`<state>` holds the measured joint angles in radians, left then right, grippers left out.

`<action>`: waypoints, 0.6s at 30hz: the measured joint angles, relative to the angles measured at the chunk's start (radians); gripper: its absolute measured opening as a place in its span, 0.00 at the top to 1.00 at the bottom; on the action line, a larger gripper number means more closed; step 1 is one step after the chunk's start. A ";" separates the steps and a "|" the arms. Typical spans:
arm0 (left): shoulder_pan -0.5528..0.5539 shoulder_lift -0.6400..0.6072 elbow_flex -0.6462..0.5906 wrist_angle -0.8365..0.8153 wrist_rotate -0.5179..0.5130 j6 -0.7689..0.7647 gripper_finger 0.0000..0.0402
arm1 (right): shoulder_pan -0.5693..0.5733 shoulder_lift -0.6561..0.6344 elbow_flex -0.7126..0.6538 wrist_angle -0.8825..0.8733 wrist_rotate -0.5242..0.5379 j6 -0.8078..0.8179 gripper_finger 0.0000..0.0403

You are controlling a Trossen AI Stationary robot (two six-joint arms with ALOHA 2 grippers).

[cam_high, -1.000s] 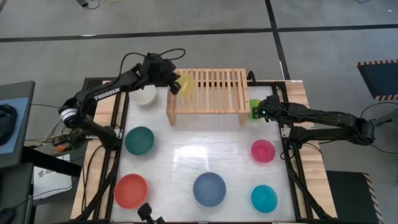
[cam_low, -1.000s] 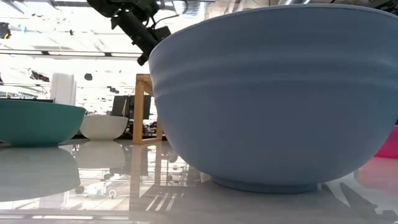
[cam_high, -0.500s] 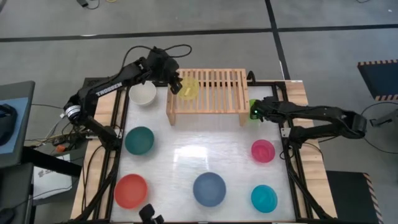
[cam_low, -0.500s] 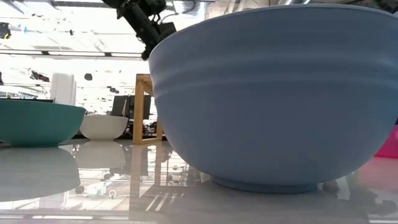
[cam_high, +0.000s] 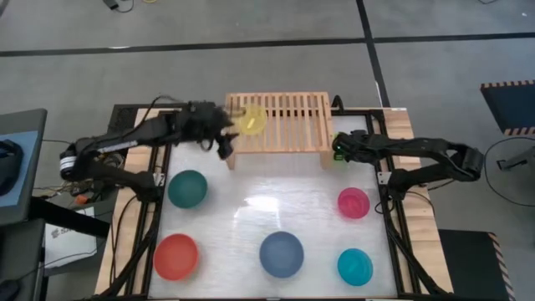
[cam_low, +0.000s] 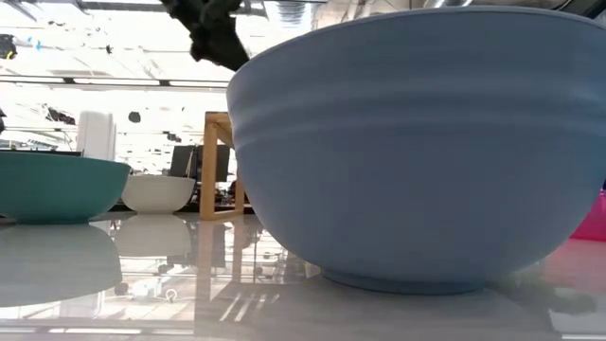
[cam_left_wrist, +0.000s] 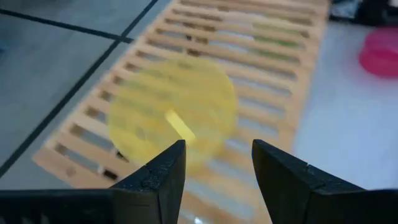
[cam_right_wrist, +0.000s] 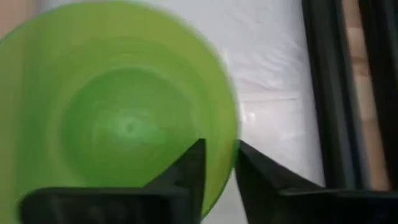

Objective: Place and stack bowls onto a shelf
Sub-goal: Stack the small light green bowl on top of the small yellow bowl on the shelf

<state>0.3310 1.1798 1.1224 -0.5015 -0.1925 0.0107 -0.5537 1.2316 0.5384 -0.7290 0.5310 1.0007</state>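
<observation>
A yellow bowl (cam_high: pixel 250 119) (cam_left_wrist: pixel 174 112) stands upright on the left part of the shelf's slatted top (cam_high: pixel 288 121). My left gripper (cam_high: pixel 224 144) (cam_left_wrist: pixel 217 168) hovers open just off the shelf's left near corner, apart from that bowl. The lime green bowl (cam_right_wrist: pixel 124 124) stands on the table beside the shelf's right leg, mostly hidden under my right gripper (cam_high: pixel 338 149) (cam_right_wrist: pixel 219 165), which is closing on its rim. The white bowl (cam_low: pixel 158 192) stands on the table left of the shelf; in the high view my left arm covers it. My right gripper has the lime green bowl's rim (cam_right_wrist: pixel 231 124) between its two fingers, one finger (cam_right_wrist: pixel 193 168) inside the bowl and one outside. The fingers come from the table's right, slanting down. The bowl stands upright with its base on the table.
On the white table stand a dark teal bowl (cam_high: pixel 187 188), a red bowl (cam_high: pixel 175 256), a slate blue bowl (cam_high: pixel 281 253), a cyan bowl (cam_high: pixel 355 266) and a magenta bowl (cam_high: pixel 353 202). Free room lies in the table's middle, in front of the shelf.
My left gripper has let go of the yellow bowl, which stays on the shelf's left part, and has drawn back toward the near edge. My right gripper has moved down onto the lime green bowl.
</observation>
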 joint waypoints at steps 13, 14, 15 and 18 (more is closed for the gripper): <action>-0.264 -0.280 -0.368 0.266 -0.164 -0.113 0.59 | 0.001 -0.259 -0.003 -0.203 0.036 0.031 0.91; -0.270 -0.283 -0.379 0.282 -0.163 -0.111 0.59 | 0.001 -0.281 -0.003 -0.202 0.039 0.031 0.89; -0.273 -0.282 -0.387 0.299 -0.165 -0.106 0.59 | 0.001 -0.300 -0.001 -0.201 0.047 0.030 0.89; -0.273 -0.268 -0.388 0.319 -0.182 -0.085 0.59 | 0.002 -0.357 0.018 -0.207 0.084 0.015 0.90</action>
<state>0.0578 0.9114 0.7345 -0.1830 -0.3744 -0.0743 -0.5518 0.8745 0.5568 -0.9357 0.6148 1.0153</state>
